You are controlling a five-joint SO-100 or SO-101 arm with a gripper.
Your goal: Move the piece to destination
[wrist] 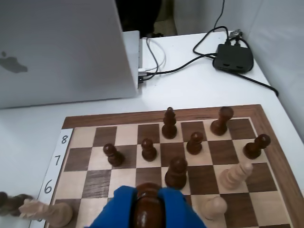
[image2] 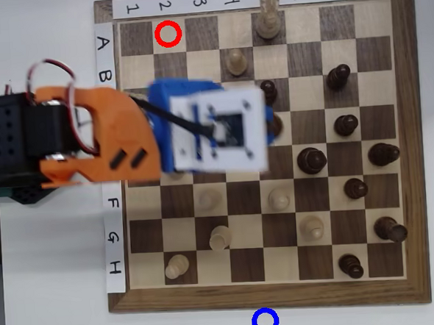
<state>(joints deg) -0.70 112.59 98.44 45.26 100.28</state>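
Observation:
In the wrist view the piece (wrist: 148, 209), dark brown with a rounded top, sits between two blue fingers (wrist: 176, 206) at the bottom centre. My gripper (wrist: 148, 191) is shut on it. Whether it rests on the board or hangs above it I cannot tell. In the overhead view the orange arm reaches in from the left and the gripper (image2: 272, 124) is over the middle of the chessboard (image2: 411, 150); the white camera mount hides the piece there. The destination, a blue ring (image2: 265, 321), lies on the white table just below the board's bottom edge.
A red ring (image2: 168, 34) marks a square at the board's top left. Several dark pieces (image2: 312, 159) stand right of the gripper and pale ones (image2: 279, 198) below it. A silver laptop (wrist: 57, 52) and a black adapter (wrist: 232, 58) with cables lie beyond the board.

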